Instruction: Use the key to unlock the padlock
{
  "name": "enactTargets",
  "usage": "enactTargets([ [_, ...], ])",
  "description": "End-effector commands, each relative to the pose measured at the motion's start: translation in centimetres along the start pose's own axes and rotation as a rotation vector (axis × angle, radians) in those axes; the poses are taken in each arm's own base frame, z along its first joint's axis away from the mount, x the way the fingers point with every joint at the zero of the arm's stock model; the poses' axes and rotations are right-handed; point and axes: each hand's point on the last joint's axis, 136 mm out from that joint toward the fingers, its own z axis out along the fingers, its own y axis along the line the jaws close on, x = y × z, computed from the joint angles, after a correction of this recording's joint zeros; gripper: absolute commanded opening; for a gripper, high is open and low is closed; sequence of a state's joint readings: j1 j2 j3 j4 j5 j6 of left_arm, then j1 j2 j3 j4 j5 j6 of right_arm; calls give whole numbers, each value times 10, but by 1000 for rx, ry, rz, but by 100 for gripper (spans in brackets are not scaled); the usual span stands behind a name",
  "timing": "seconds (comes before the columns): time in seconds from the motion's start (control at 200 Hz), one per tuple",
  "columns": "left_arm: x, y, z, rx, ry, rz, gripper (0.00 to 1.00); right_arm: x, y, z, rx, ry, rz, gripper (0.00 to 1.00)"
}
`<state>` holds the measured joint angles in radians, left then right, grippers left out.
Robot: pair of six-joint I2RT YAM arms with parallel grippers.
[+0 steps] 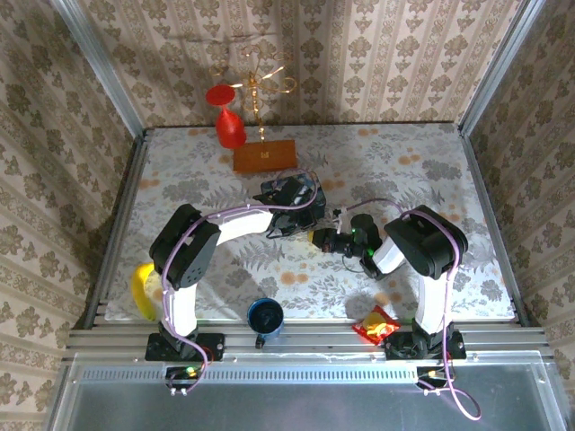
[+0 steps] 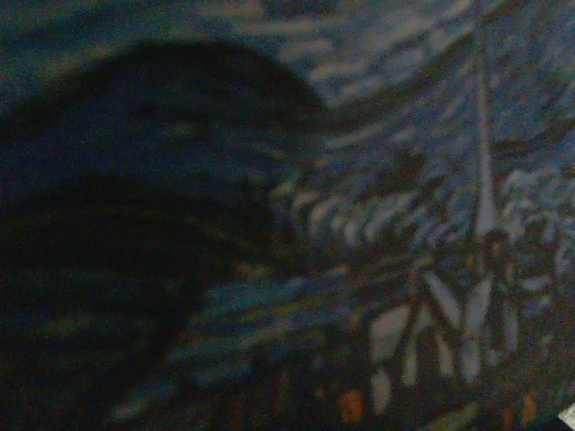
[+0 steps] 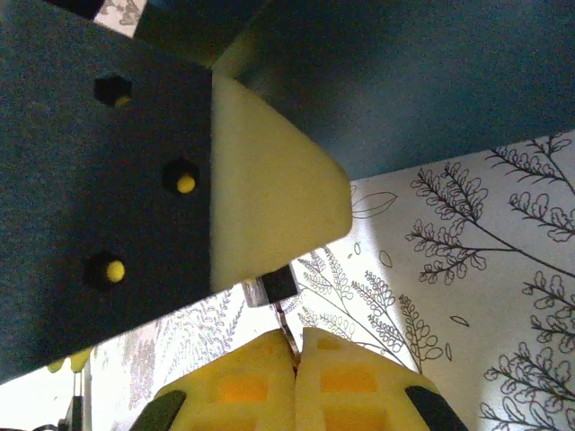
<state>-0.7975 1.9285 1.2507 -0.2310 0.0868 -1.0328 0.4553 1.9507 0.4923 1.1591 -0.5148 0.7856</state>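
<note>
The padlock (image 3: 280, 285), a tiny black-and-silver block, peeks out under a pale finger (image 3: 269, 206) of my left gripper (image 1: 307, 226), which seems clamped on it above the patterned cloth. My right gripper (image 3: 296, 346) is shut on the key (image 3: 287, 330). The thin metal blade rises from between the yellow pads and meets the padlock's underside. In the top view the right gripper (image 1: 323, 239) meets the left one at the table's middle. The blue starry-night tin (image 2: 377, 180) looms dark and blurred right at the left wrist camera; the same tin (image 1: 289, 190) lies under the left wrist.
An orange box (image 1: 265, 155), a red goblet (image 1: 229, 126) and a gold wire stand (image 1: 256, 81) sit at the back. A blue mug (image 1: 266, 317) and a red snack pack (image 1: 377, 325) lie by the near edge, a yellow object (image 1: 142, 289) at the left edge.
</note>
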Motion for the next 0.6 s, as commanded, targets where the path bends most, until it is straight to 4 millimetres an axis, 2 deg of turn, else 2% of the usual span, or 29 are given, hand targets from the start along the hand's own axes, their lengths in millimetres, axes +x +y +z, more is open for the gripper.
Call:
enactTargets([
  [0.0, 18, -18, -15, 67, 68, 29, 13, -18, -5, 2, 11, -39, 0, 0],
  [0.595, 19, -20, -17, 82, 72, 18, 13, -41, 2, -10, 48, -121, -52, 0],
])
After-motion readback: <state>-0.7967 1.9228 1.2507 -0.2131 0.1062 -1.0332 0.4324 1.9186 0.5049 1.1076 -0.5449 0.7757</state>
